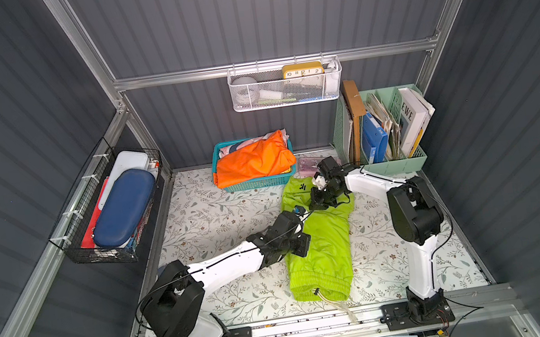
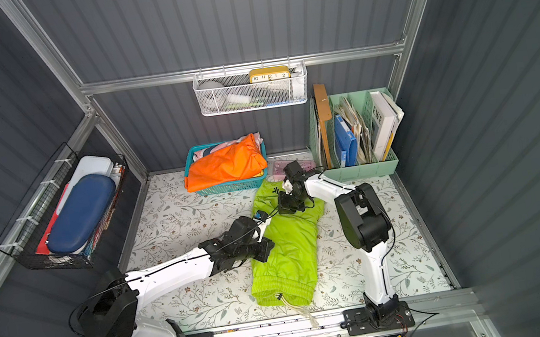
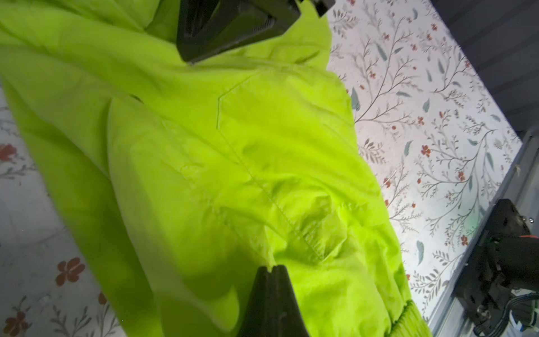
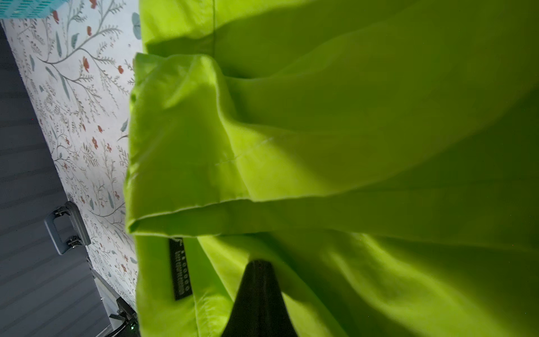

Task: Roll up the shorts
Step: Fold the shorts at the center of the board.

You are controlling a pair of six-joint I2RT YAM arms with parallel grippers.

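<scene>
The lime-green shorts lie lengthwise on the floral mat, with the gathered waistband and cream drawstring toward the front edge. A small black mark sits near the far hem. My left gripper is on the shorts' left edge at mid-length. In the left wrist view its jaws are shut with a tuft of the green fabric pinched between the tips. My right gripper is over the far leg, shut, with fabric folds pulled toward it.
A teal basket holding an orange garment stands just behind the shorts, with a pink flat item beside it. A green file organizer fills the back right corner. A wire basket hangs on the left wall and a white mesh one on the back wall.
</scene>
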